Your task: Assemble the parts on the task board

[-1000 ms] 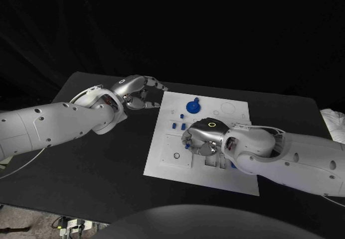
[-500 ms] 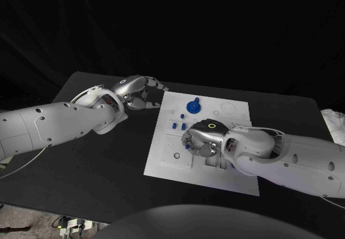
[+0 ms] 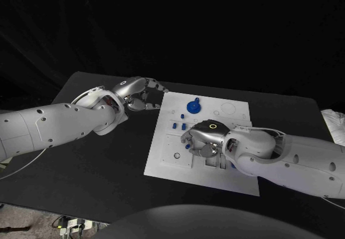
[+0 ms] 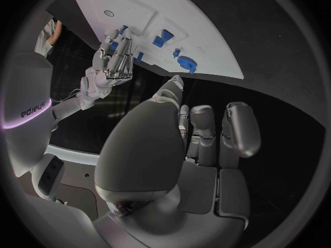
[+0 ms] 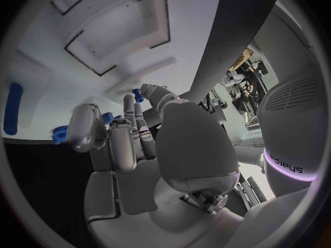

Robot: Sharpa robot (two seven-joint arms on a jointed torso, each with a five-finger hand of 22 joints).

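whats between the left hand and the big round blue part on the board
In the head view, just bare white task board surface separates the left hand from the round blue part; no other piece sits between them.

Black table [image 3: 93, 164] sat in front of a black curtain [image 3: 216, 45] that hung in loose folds across the whole back of the scene. Table top was matte and dark, its far corners cut at an angle. Past the right edge of the table a bit of white cloth [image 3: 335, 124] showed. Below the near-left corner of the table, a strip of speckled floor [image 3: 43, 224] was visible, with a white power strip [image 3: 76, 227] and cables lying on it. Lighting was dim overall, with the surroundings falling off to black. Right wrist view caught a sliver of brighter, cluttered room [image 5: 243, 85] beyond the table edge; details there were too small to make out.
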